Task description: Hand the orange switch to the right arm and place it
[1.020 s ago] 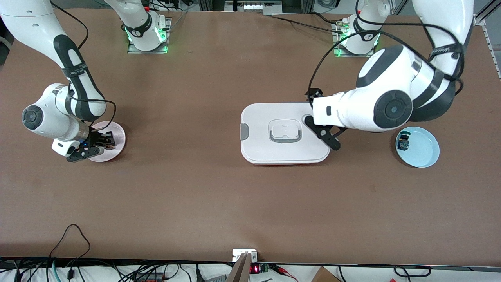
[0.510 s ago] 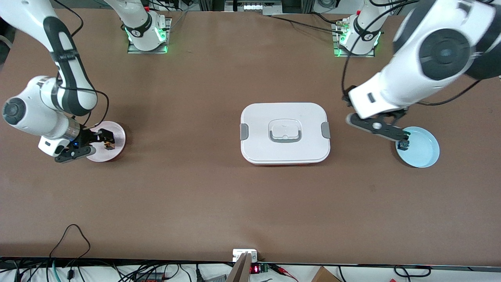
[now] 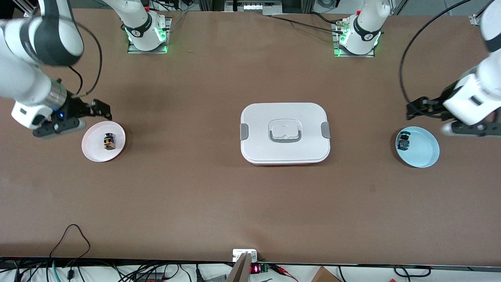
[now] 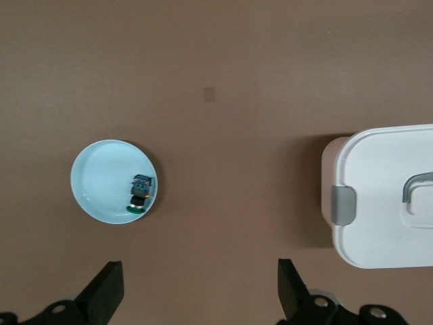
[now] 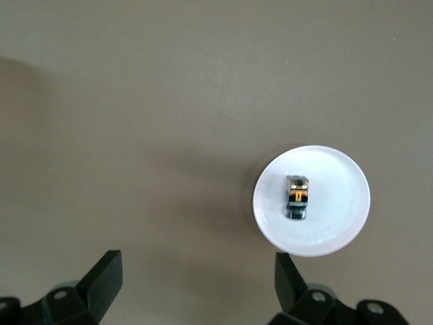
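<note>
The orange switch lies on a small pinkish-white plate toward the right arm's end of the table. It also shows in the right wrist view, on the plate. My right gripper is open and empty, up over bare table just beside the plate; its own view shows it too. My left gripper is open and empty, over bare table beside a light blue plate, and shows in the left wrist view.
The blue plate holds a tiny blue-green and black part, also in the left wrist view. A white lidded container with grey clips and a handle stands mid-table, partly in the left wrist view.
My right gripper let go of the orange switch on the plate and rose off it. My left arm swung from over the container to beside the blue plate.
</note>
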You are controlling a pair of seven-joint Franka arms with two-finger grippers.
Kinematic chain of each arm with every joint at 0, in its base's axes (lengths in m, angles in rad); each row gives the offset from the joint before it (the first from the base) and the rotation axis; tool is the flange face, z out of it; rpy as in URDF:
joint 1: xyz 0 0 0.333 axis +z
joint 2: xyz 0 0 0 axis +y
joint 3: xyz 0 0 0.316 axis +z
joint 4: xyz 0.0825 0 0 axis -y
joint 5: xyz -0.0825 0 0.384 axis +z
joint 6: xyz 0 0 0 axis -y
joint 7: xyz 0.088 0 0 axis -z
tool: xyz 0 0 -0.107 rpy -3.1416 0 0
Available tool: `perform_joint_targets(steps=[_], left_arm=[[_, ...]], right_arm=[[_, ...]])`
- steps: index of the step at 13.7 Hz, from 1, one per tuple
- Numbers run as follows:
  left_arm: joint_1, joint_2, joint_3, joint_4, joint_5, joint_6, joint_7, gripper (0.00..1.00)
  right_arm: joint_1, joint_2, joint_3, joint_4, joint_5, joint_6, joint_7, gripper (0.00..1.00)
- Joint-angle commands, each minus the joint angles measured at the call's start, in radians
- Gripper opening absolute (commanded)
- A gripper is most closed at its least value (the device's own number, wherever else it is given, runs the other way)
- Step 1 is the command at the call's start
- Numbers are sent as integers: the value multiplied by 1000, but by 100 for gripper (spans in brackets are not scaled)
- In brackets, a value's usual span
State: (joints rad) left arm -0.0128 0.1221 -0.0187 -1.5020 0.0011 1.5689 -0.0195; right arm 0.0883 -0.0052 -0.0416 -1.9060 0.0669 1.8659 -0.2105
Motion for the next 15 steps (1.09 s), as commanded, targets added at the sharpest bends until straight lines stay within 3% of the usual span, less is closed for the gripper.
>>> perform_joint_targets(steps=[1, 3, 7, 15], left_arm=[[28, -96, 10, -124, -24, 56, 36, 100], [36, -96, 9, -126, -29, 51, 36, 100], [85, -93, -16, -135, -29, 51, 36, 100], [79, -84, -37, -110, -39, 49, 23, 100]], right_arm=[[8, -30, -4, 166, -21, -207, 37, 100], [5, -26, -6, 240, -21, -273, 36, 100], [-1, -13, -12, 245, -19, -274, 36, 100], [4, -13, -11, 251, -41, -286, 29, 100]])
